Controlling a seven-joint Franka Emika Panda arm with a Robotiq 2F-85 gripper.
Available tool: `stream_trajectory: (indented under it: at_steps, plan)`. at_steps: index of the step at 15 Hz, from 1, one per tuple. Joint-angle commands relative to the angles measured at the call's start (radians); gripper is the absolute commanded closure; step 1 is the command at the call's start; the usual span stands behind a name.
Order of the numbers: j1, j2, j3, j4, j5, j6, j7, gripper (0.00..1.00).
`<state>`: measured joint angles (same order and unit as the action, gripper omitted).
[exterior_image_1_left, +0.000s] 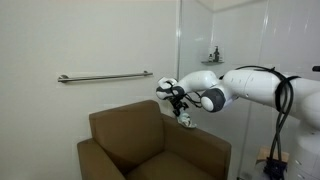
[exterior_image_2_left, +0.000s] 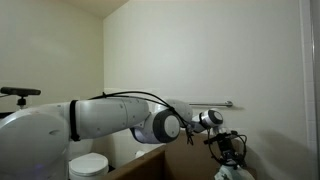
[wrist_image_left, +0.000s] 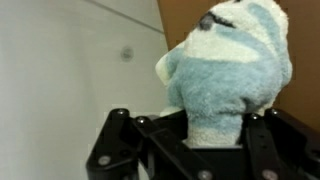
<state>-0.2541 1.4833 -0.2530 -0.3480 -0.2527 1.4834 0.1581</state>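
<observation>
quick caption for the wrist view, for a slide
Gripper shut on a pale blue and white plush toy, white wall and brown armchair behind.

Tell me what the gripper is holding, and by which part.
The gripper is shut on a light blue and white plush toy, clamped at its narrower end; the wider, fluffy end sticks out beyond the fingers.

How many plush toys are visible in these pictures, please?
1. The light blue and white plush toy is clamped in the tool, close to the brown upholstered armchair. Another could be hidden behind the armchair.
</observation>
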Motion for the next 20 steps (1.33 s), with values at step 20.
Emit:
stream_trajectory:
  at_steps: [20]
  plan:
    - [0.028,0.023,-0.006,-0.21,-0.031,0.38,0.099,0.95]
